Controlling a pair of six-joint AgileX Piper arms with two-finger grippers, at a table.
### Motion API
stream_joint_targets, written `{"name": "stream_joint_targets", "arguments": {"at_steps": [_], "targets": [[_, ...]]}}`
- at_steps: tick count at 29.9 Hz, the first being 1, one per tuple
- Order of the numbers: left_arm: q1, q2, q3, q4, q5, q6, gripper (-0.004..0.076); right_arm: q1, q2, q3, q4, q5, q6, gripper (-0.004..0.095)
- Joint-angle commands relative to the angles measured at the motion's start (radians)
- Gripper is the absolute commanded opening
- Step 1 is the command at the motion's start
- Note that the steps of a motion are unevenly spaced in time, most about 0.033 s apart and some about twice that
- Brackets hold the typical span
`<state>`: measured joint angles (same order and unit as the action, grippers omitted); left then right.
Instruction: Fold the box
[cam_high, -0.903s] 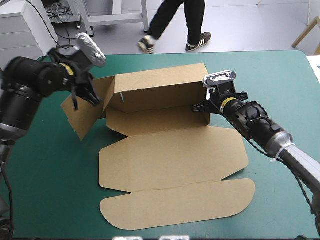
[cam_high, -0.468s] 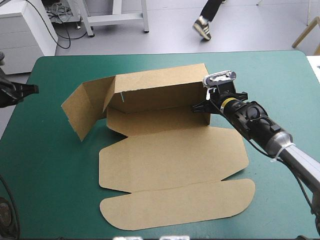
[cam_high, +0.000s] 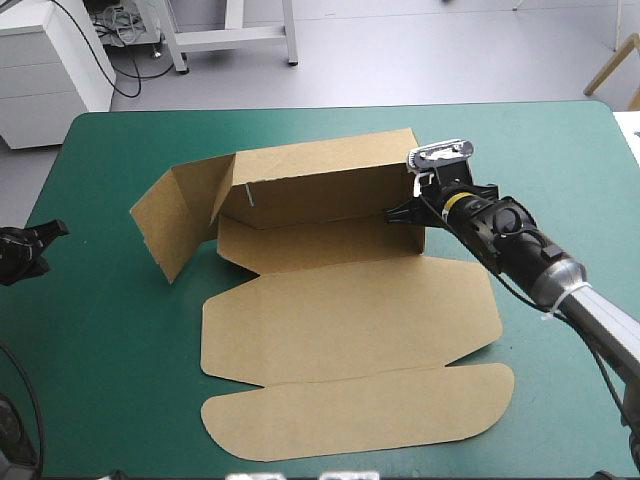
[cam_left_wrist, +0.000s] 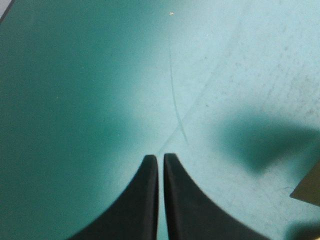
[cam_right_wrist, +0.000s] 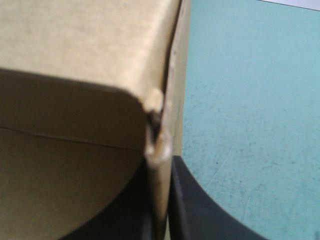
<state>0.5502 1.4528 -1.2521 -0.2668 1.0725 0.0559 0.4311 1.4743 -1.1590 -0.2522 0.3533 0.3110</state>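
Fingers of the right gripper (cam_right_wrist: 161, 200) are clamped on the box (cam_right_wrist: 75, 75), a brown board edge pinched between them at the right end of its raised back wall (cam_high: 320, 180). The left gripper (cam_left_wrist: 161, 167) has its fingers together on nothing, low over bare teal-green cover by the left edge of the table (cam_high: 110, 340), well apart from the box. The box's long axis runs left to right across the table's middle. Its left end flap (cam_high: 175, 225) stands out loose toward the left edge, and its rounded lid (cam_high: 360, 410) lies flat toward the near edge. That flap is nearest the left gripper, so it probably gets turned in next.
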Motion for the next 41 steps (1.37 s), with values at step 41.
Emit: {"name": "stream_joint_targets", "arguments": {"at_steps": [41], "targets": [[-0.001, -0.042, -0.019, 0.014, -0.023, -0.378, 0.0013, -0.014, 0.259, -0.381, 0.282, 0.647, -0.126, -0.0013]]}}
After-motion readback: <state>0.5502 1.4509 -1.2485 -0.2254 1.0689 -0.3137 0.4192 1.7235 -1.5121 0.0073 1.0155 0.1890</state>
